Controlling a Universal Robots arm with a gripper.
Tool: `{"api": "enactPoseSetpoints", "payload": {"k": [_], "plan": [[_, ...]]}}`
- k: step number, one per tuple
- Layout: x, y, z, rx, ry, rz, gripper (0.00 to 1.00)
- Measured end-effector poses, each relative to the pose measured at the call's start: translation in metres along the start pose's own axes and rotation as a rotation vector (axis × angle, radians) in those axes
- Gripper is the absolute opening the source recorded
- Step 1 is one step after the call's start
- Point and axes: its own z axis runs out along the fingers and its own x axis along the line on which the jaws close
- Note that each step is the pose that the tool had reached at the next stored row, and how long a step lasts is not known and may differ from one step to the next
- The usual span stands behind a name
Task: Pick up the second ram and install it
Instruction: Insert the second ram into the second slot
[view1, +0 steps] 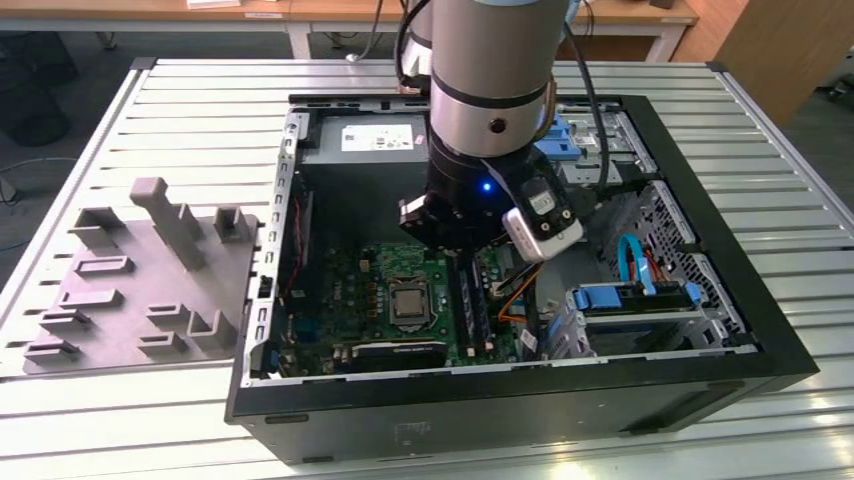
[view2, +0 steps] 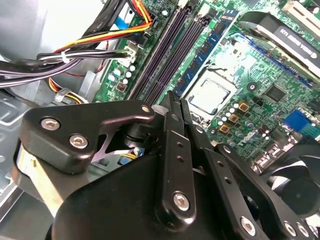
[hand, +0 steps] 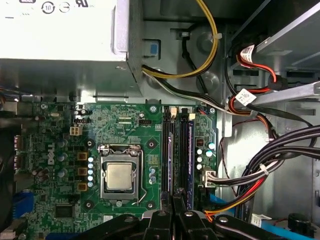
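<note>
My gripper (view2: 176, 98) is down inside the open computer case (view1: 787, 350), over the motherboard's memory slots (hand: 165, 150). Its black fingers (view2: 173, 150) are drawn together, and no gap shows at the tips in either wrist view. The second ram (hand: 172, 162) shows edge-on as a thin bluish strip standing in a slot. It runs straight up to my fingertips (hand: 178, 201). Whether the tips clamp it or only bear on it is hidden. Another blue-green stick (hand: 191, 150) (view2: 207, 50) sits two slots over. In the exterior view the arm covers the fingers.
The processor socket (hand: 120, 176) lies beside the slots. Bundled black, red and yellow cables (hand: 260, 175) hang close on the other side. A power supply (view1: 380, 140) and blue drive bays (view1: 641, 300) fill the case's edges. A grey holder block (view1: 134, 280) rests on the slatted table at the exterior view's left.
</note>
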Motion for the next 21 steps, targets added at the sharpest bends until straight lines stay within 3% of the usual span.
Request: {"api": "enactPoseSetpoints", "payload": {"k": [6, 14, 21], "plan": [[0.0, 0.0, 0.0015, -0.0005, -0.0001, 0.0, 0.13], [-0.0011, -0.0002, 0.0145, -0.0002, 0.0, 0.0, 0.13], [-0.0049, -0.0003, 0.0207, -0.0003, 0.0, 0.0, 0.13]]}}
